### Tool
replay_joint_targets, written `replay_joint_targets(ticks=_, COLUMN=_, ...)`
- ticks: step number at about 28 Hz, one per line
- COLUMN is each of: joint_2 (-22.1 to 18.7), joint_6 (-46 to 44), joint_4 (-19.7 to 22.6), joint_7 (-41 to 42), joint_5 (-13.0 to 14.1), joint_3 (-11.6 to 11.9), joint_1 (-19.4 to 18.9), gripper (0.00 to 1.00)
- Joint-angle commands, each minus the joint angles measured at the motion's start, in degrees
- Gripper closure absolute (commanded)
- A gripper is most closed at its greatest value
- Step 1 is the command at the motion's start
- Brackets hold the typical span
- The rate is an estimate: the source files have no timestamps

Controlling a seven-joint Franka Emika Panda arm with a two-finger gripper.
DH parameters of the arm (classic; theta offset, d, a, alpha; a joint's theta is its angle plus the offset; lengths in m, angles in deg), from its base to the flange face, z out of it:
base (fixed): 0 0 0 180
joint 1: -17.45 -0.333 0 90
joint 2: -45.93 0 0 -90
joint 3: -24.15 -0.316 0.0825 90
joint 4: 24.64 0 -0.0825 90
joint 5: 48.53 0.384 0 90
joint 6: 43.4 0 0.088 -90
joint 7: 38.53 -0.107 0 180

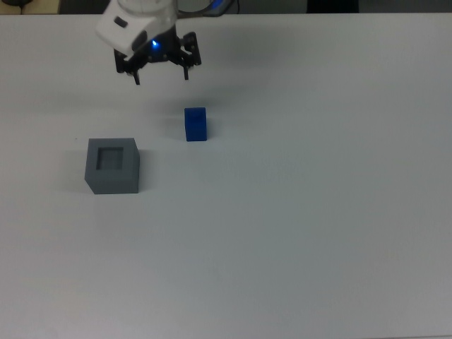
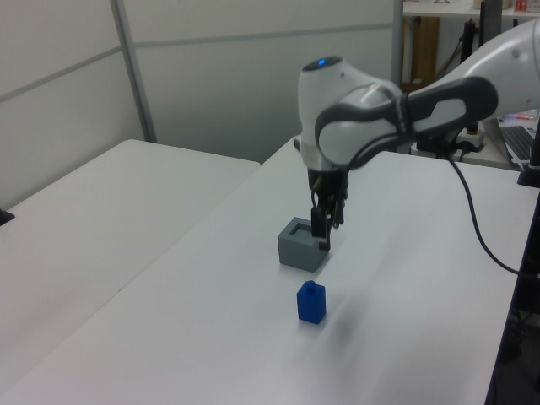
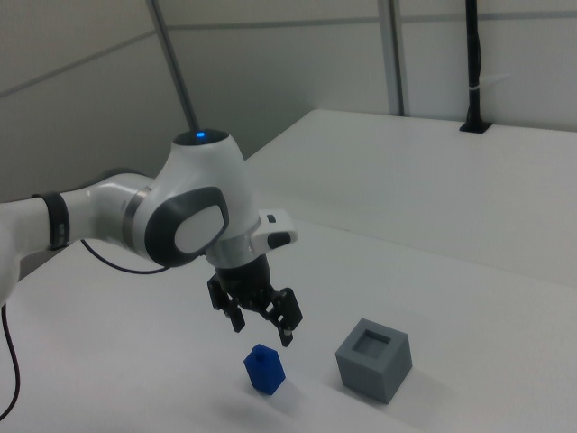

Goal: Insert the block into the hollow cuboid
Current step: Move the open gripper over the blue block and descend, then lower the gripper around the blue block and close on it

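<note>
Fingers spread, my gripper (image 1: pixel 162 73) hangs above the small dark-blue block (image 1: pixel 195 123). Nothing is grasped yet. I judge the lift into the grey hollow cuboid (image 1: pixel 112 164) remains.

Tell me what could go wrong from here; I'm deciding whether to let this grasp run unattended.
The open gripper hangs above the table, off to one side of the block; if it descended off-centre, a finger could topple the small upright block. The hollow cuboid stands loose, with a recess only a little wider than the block, so a tilted grip might catch a wall and push it.
</note>
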Motion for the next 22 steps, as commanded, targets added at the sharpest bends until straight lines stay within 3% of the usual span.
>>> replay_joint_targets(ticks=1, joint_2=2.92, joint_6=4.43, joint_4=1.06, joint_7=-0.73, joint_5=0.01, joint_3=-0.31, joint_1=-2.26, gripper=0.0)
replay_joint_targets(ticks=10, joint_2=6.53, joint_6=6.64, joint_4=0.97, joint_7=-6.96, joint_5=0.01, joint_3=-0.4, joint_1=-5.24, gripper=0.0)
replay_joint_targets(ticks=22, joint_2=9.61, joint_6=6.64, joint_4=0.62, joint_7=-7.94, joint_5=-0.6, joint_3=-0.66, joint_1=-5.6, gripper=0.0)
